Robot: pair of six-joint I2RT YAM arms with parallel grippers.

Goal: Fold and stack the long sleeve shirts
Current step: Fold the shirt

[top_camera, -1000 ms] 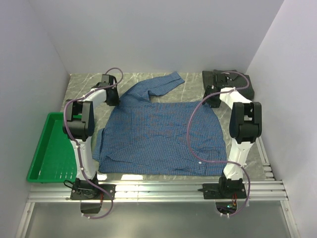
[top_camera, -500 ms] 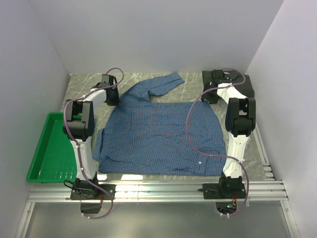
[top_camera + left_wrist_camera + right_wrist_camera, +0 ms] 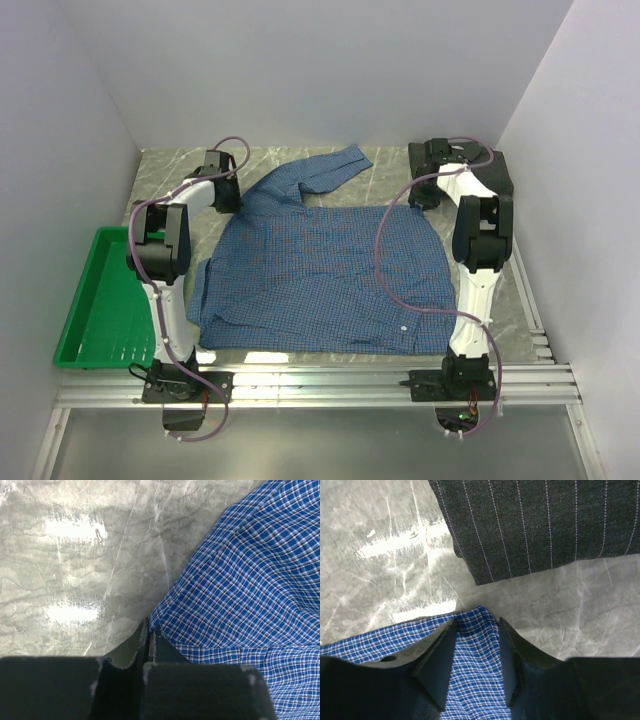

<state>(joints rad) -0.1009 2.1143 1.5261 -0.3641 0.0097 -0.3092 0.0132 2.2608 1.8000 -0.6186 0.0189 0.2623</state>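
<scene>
The blue checked shirt (image 3: 320, 270) lies spread flat on the table, one sleeve reaching to the back. My left gripper (image 3: 228, 200) is at its back left edge. In the left wrist view the gripper (image 3: 149, 627) is shut, its tips pinching the shirt's edge (image 3: 250, 580). My right gripper (image 3: 425, 197) is at the shirt's back right corner. In the right wrist view the gripper (image 3: 477, 621) is open, its jaws astride that corner (image 3: 475, 680). The dark shirt (image 3: 497, 178) lies folded at the back right, partly hidden by my right arm; its pinstriped cloth (image 3: 535, 520) lies just beyond the corner.
A green plastic tray (image 3: 100, 300) sits at the left of the table. Walls close in the left, back and right sides. A metal rail (image 3: 320, 385) runs along the near edge by the arm bases.
My right arm has moved only slightly, its gripper staying by the blue shirt's back right corner. My left arm and the blue shirt have not moved.
</scene>
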